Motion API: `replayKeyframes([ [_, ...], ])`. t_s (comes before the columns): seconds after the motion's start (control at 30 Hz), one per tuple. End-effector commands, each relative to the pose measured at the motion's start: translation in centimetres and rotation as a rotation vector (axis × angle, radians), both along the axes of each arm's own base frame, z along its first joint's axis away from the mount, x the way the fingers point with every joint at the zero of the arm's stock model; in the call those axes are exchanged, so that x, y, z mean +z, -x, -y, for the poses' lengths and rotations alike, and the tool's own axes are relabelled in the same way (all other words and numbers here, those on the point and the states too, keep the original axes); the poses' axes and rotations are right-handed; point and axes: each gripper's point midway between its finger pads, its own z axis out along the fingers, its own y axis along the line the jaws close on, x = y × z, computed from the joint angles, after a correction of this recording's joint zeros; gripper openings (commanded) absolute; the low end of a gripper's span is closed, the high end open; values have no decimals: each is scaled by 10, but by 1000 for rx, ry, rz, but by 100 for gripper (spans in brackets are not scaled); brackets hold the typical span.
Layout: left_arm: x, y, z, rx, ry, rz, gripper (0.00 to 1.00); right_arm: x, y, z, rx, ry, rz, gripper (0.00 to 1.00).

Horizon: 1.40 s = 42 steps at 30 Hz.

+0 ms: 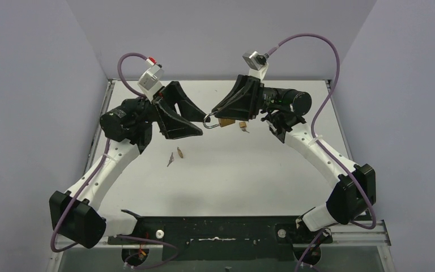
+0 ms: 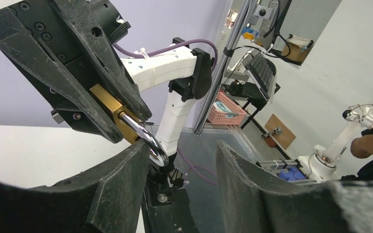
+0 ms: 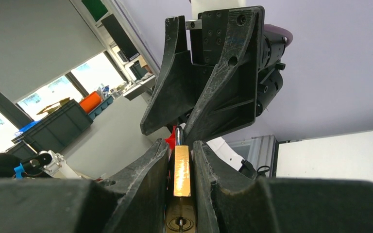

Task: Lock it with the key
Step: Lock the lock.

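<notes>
One padlock [image 3: 181, 174] clamped in R gripper [image 3: 180, 150]; L gripper [image 2: 182, 150] part open, empty, shackle [image 2: 148, 138] just beside.

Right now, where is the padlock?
In the top view the padlock is above the table's back middle, clamped in the right claw, its shackle toward the open left claw.

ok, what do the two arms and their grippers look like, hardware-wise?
Left arm and right arm: white link shells, black joint housings, purple cable looped to each wrist. Left gripper and right gripper: black, wedge-shaped fingers, scuffed. Pale camera block per wrist; left's has a red tab.
</notes>
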Motion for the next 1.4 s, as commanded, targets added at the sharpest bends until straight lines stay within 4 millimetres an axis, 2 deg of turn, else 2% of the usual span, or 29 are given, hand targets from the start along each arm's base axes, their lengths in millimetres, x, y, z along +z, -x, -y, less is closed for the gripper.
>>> replayKeyframes([
  [0.0, 17, 8, 0, -15, 41, 72, 47, 28, 16, 9, -1, -73, 90, 0],
  [0.07, 16, 4, 2, -14, 39, 55, 46, 29, 17, 9, -1, -73, 92, 0],
  [0.17, 16, 0, 6, -14, 41, 39, 36, 27, 15, 8, -1, -70, 91, 0],
  [0.3, 18, -3, 8, -20, 53, 29, 10, 27, 17, 8, 3, -69, 94, 0],
  [0.33, 19, -3, 9, -23, 57, 30, 0, 27, 17, 8, 3, -68, 93, 0],
  [0.63, 26, 16, 9, -82, 98, 56, 0, 25, 17, 6, 23, -53, 89, 0],
  [0.67, 27, 17, 9, -80, 104, 59, 0, 25, 18, 7, 29, -56, 95, 5],
  [0.73, 31, 17, 8, -73, 120, 66, 0, 28, 21, 8, 43, -62, 100, 26],
  [0.83, 37, 17, 7, -60, 149, 75, 0, 30, 25, 11, 64, -68, 108, 40],
  [1.2, 57, 7, -4, 37, 256, 93, 0, 34, 35, 17, 89, -96, 125, 55],
  [1.37, 57, 2, -7, 69, 260, 84, 0, 37, 41, 21, 90, -104, 141, 54],
])
